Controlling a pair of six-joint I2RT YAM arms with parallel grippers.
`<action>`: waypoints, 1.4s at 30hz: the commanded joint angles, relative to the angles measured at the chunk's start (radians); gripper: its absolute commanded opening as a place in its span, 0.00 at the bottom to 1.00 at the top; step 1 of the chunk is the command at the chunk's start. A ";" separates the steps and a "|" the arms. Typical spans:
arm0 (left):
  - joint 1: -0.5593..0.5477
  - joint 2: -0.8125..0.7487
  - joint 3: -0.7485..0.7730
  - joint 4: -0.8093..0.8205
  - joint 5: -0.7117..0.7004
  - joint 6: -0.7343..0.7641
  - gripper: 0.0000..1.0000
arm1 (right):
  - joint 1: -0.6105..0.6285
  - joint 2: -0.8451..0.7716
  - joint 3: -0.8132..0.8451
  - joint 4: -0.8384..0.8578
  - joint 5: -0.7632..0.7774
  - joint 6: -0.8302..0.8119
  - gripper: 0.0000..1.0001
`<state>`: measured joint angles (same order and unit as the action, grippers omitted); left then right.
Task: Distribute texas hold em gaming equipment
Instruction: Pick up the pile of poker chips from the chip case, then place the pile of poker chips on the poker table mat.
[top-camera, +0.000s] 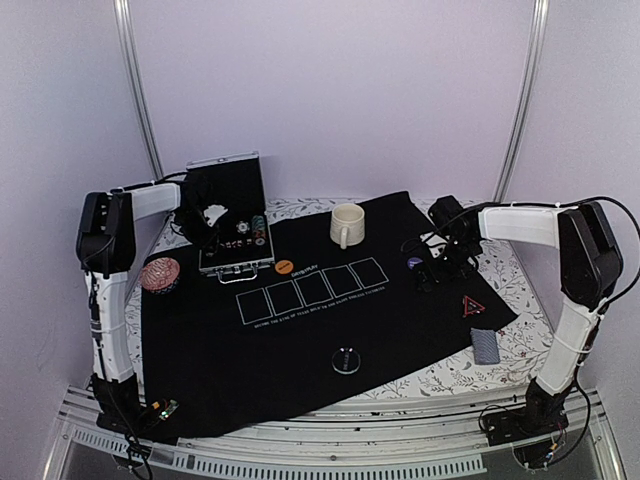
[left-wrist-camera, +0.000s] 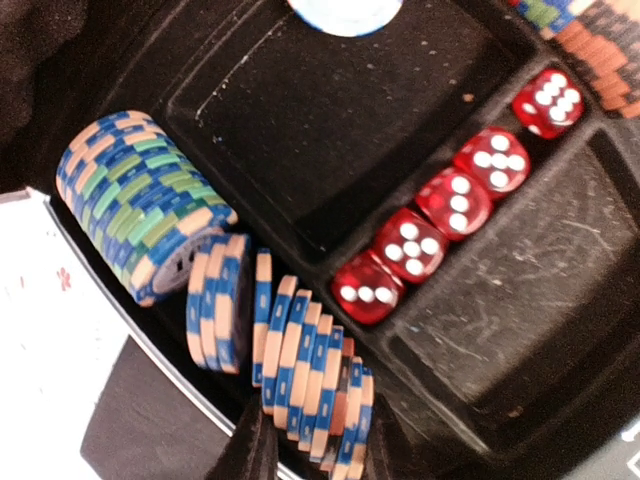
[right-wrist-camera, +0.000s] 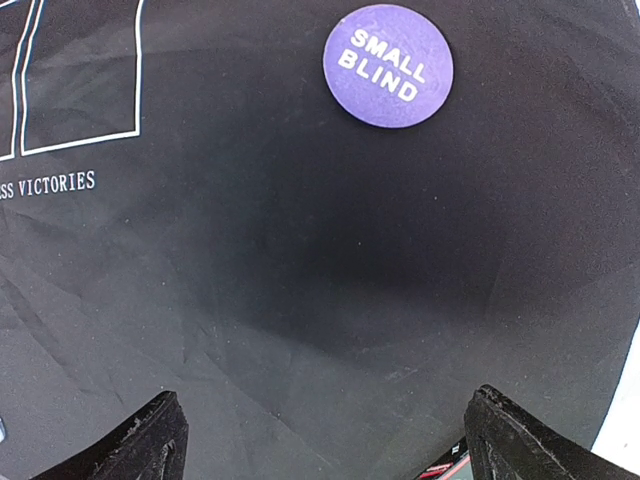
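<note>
My left gripper (left-wrist-camera: 318, 450) is inside the open chip case (top-camera: 235, 235), and its fingers (left-wrist-camera: 255, 450) clamp a short row of blue-and-peach striped poker chips (left-wrist-camera: 310, 375). More blue and green chips (left-wrist-camera: 135, 200) lie beside it. My right gripper (right-wrist-camera: 325, 440) hangs open and empty above the black mat (right-wrist-camera: 300, 280), just short of the purple "SMALL BLIND" token (right-wrist-camera: 388, 65). In the top view the token (top-camera: 414, 263) lies left of the right gripper (top-camera: 428, 275). Also on the table are an orange disc (top-camera: 284, 267), a red-edged triangle (top-camera: 473, 306), a dark disc (top-camera: 347, 359) and grey-blue cards (top-camera: 485, 345).
Five red dice (left-wrist-camera: 440, 230) sit in a slot of the case. A cream mug (top-camera: 346, 224) stands at the mat's back. A reddish patterned bowl (top-camera: 160, 273) sits at the left edge. White card outlines (top-camera: 310, 288) mark the mat's middle.
</note>
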<state>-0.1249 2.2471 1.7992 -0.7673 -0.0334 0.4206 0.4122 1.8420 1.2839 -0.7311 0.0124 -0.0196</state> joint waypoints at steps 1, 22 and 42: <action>-0.030 -0.101 -0.024 0.017 0.046 -0.074 0.00 | 0.001 0.007 0.039 -0.019 -0.010 0.000 0.99; -0.326 -0.568 -0.387 0.171 0.109 -0.472 0.00 | 0.093 -0.136 0.118 -0.050 0.064 0.014 0.99; -0.752 -1.022 -1.287 0.959 0.371 -1.536 0.00 | 0.796 -0.189 0.009 0.300 0.010 0.047 0.99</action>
<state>-0.8577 1.2247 0.6018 -0.0166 0.2897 -0.9333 1.1450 1.5677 1.3235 -0.5846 0.0376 0.0189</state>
